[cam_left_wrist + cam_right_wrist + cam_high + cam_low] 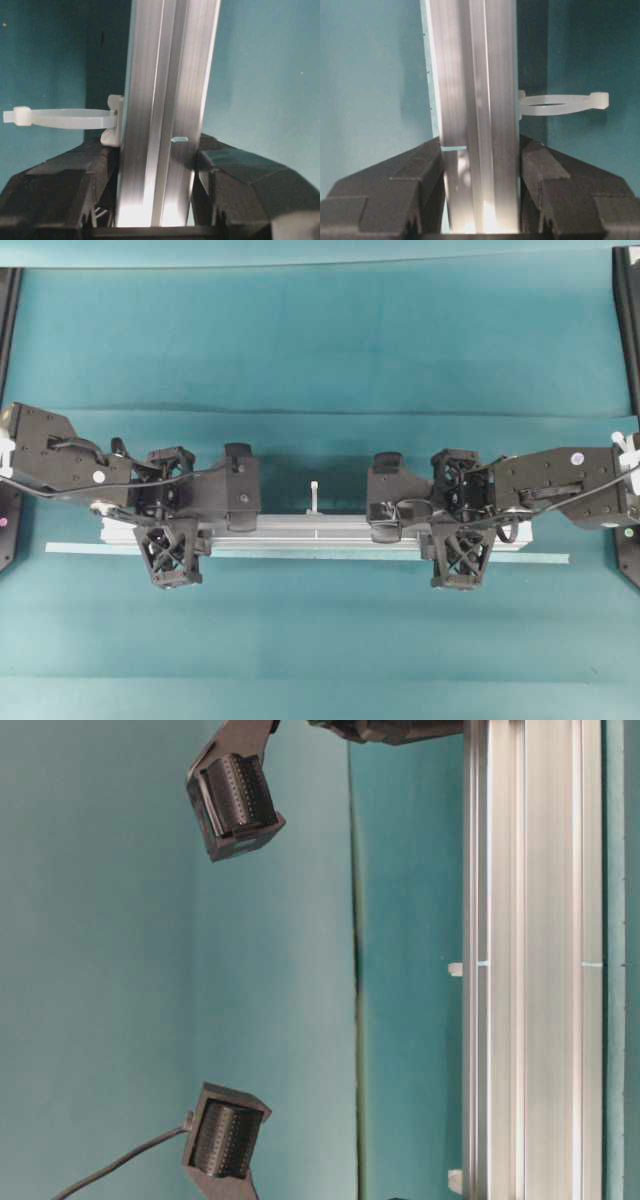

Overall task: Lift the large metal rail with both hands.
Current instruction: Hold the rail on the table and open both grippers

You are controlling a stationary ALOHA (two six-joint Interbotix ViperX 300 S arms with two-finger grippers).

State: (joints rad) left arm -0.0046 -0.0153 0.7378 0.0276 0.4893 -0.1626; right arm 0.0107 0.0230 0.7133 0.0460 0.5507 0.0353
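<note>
Spanning the middle of the teal counter [320,360], the large metal rail [320,532] runs left to right, gripped near each end. Both wrist views show the left pincer [157,175] and the right pincer [480,170] each closed on the rail, black fingers pressed against its two grooved sides. A white peg [314,496] stands at mid-length on its far side. A thin pale strip [300,552] lies on the counter along the rail's near edge

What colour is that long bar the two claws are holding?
Silver-grey: the large metal rail is bare grooved metal, clearest in the right wrist view.
</note>
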